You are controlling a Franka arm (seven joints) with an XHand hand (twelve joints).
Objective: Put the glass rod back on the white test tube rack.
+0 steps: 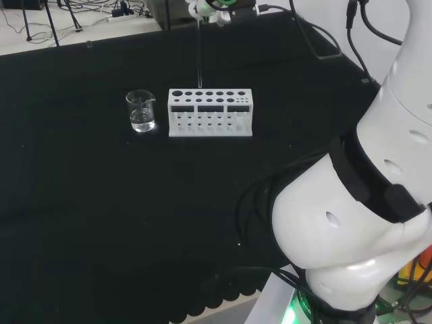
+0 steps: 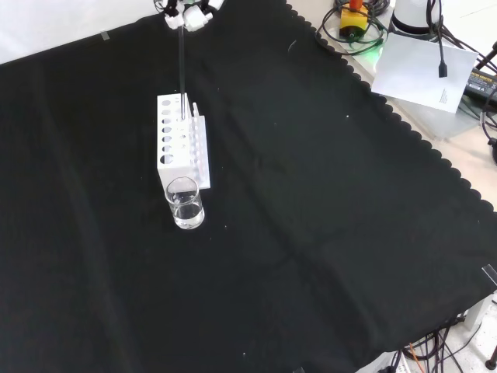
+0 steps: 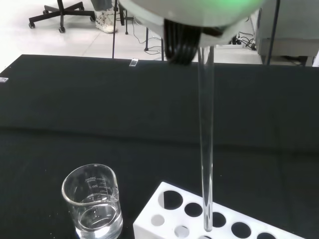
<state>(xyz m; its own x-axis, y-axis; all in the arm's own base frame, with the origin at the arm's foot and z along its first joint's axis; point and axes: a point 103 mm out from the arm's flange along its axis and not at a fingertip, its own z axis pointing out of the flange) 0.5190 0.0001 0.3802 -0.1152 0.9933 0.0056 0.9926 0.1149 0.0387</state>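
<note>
**Rod upright over rack, tip still in the air**

Black cloth bench (image 1: 81, 223), cables and pale floor behind. Going left to right in the head view: clear beaker (image 1: 141, 111) with a little liquid, just beside the white test tube rack (image 1: 210, 113), then the arm's own white links.

The hand (image 1: 206, 8) sits at the top edge above the rack, holding the glass rod (image 1: 199, 50) by its upper end; the fingers themselves aren't clear enough to describe. The rod hangs straight down from the hand, long axis vertical, a thin clear straight stick. In the wrist view its lower tip is still in the air above the rack's top face; it isn't inside a hole yet. Judgement: next move is straight down, little sideways correction.
</note>
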